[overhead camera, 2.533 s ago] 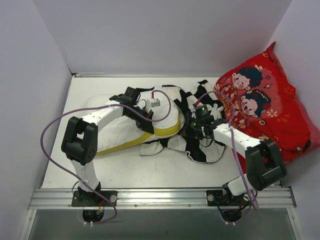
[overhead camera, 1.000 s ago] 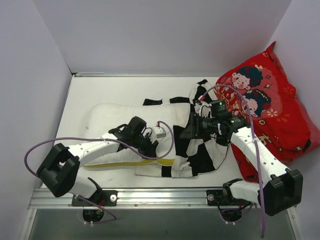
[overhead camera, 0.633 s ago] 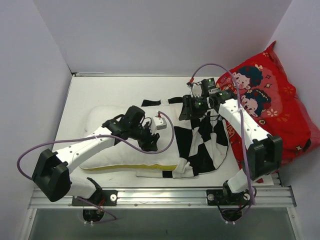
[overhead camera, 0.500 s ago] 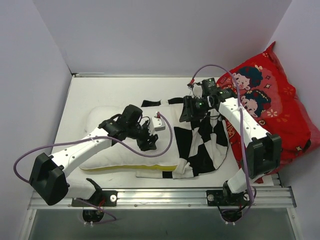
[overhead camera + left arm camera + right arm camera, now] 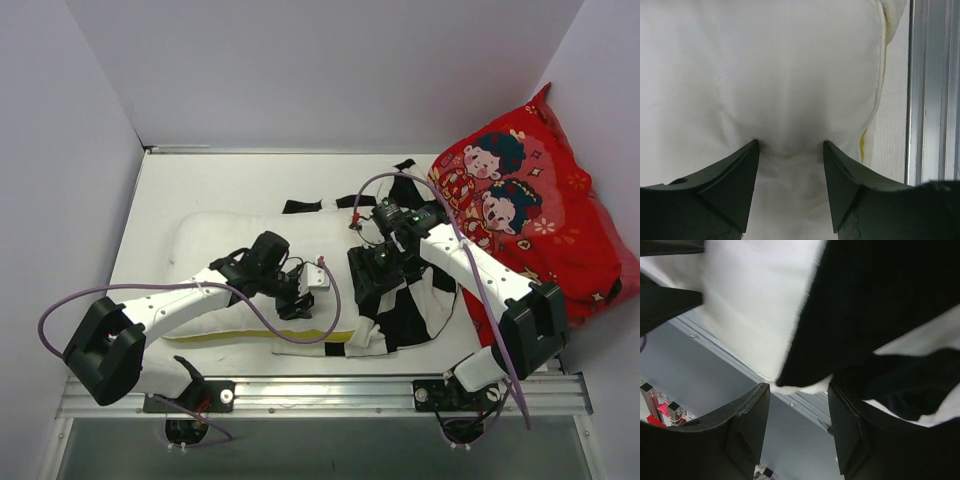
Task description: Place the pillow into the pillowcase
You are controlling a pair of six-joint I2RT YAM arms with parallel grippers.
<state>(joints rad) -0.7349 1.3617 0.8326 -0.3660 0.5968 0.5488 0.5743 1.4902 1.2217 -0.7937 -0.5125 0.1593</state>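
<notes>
Right pincer (image 5: 362, 275) higher now, at pillowcase (image 5: 408, 312)

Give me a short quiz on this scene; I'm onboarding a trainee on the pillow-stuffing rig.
1. True or false: the pillow is already fully inside the pillowcase.
2. Multiple choice: what do the tips of the left end effector press on?
A. the pillow
B. the pillowcase
C. the bare table
3. Fill in: the red cushion leans at the table's ___ side.

Key
1. False. Most of the pillow lies bare beside the pillowcase.
2. A
3. right
</notes>
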